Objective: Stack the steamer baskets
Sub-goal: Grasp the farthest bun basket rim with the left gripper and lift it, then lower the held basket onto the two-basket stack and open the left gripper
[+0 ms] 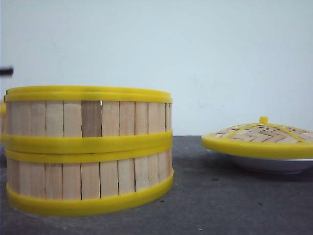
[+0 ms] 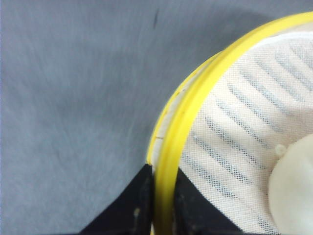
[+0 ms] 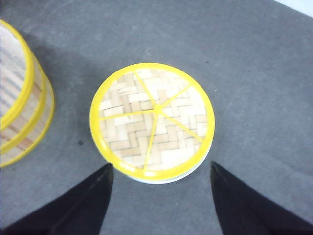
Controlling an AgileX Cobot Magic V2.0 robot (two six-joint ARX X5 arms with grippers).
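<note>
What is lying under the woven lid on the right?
The woven lid rests on a white plate, only its edge showing. Whatever the plate may hold is covered by the lid.

third steamer basket [image 1: 3, 122] mostly hidden behind stack, plate [image 1: 274, 164] largely covered by lid [image 1: 259, 134]

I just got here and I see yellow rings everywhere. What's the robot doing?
It's stacking steamer baskets. Two baskets already sit one on top of the other on the grey table. The left gripper has its jaws pinched on the yellow rim of a basket with a white cloth and a pale bun inside. The right gripper hangs open above the woven lid, which rests on a white plate off to the side.
</note>
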